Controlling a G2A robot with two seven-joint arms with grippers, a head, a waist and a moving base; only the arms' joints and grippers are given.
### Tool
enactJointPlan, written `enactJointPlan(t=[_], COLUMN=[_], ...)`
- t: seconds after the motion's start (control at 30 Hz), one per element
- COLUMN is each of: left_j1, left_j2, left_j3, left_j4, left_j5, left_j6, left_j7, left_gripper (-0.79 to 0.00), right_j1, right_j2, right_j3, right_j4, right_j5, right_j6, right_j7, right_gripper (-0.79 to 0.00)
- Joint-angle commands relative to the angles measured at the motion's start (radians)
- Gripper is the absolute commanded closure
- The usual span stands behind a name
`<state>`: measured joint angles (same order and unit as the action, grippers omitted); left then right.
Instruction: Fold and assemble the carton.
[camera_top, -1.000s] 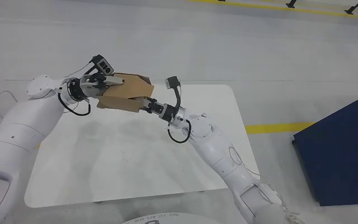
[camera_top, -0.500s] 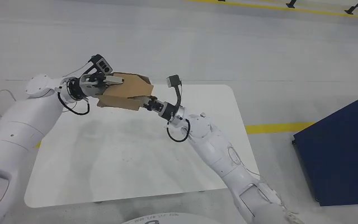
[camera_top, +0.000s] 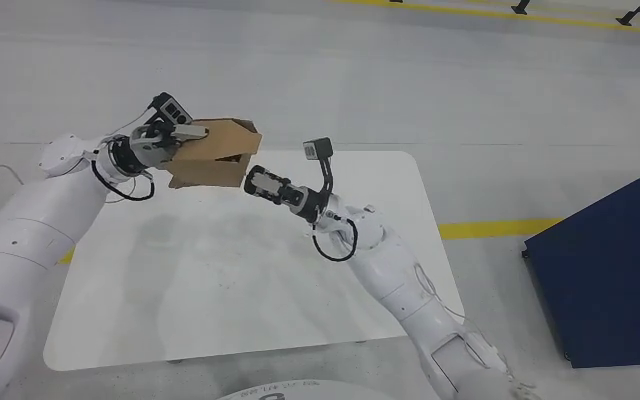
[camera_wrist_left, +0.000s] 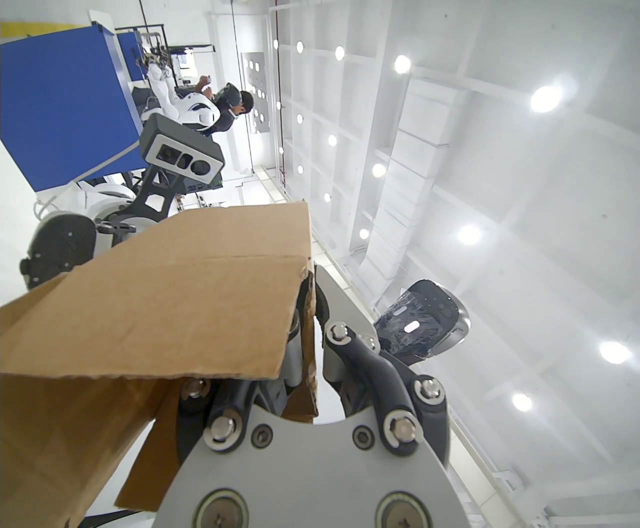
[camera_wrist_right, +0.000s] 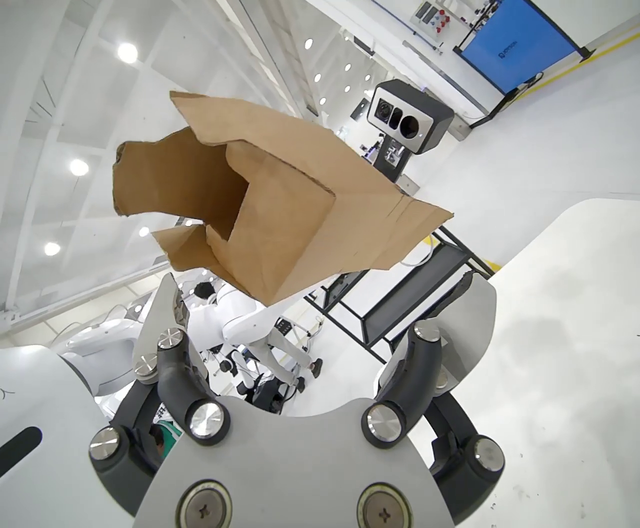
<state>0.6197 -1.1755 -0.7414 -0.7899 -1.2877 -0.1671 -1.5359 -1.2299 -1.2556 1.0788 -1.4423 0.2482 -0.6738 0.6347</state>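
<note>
The brown carton hangs in the air above the far left corner of the white table, opened into a rough tube with loose flaps. My left gripper is shut on one wall of it; in the left wrist view the fingers pinch the cardboard edge of the carton. My right gripper is open just to the right of the carton, apart from it. In the right wrist view the carton floats beyond the spread right gripper, its hollow end facing the camera.
A dark blue cabinet stands on the floor to the right of the table. A yellow floor line runs beside it. The table's surface lies below both arms.
The right gripper has moved off the carton's lower flap and drawn back a little. The left arm has carried the carton slightly left and away, and the carton now looks squarer.
</note>
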Motion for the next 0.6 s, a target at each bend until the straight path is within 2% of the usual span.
enactJointPlan(t=[0.0,0.23,0.57], left_j1=[-0.002,-0.018,-0.020], left_j2=[-0.003,-0.011,-0.012], left_j3=[0.004,0.031,0.038], left_j4=[0.008,0.015,-0.010], left_j5=[0.007,0.075,0.073], left_j6=[0.000,-0.024,-0.027], left_j7=[0.000,0.000,0.000], left_gripper=[0.000,0.000,0.000], right_j1=[-0.005,-0.003,0.024], right_j2=[0.001,-0.002,-0.019], right_j3=[0.001,-0.005,-0.034], right_j4=[-0.003,-0.002,0.024], right_j5=[-0.014,-0.051,-0.175], right_j6=[-0.008,0.011,0.085], right_j7=[0.001,-0.041,-0.202], right_gripper=[-0.785,-0.785,-0.785])
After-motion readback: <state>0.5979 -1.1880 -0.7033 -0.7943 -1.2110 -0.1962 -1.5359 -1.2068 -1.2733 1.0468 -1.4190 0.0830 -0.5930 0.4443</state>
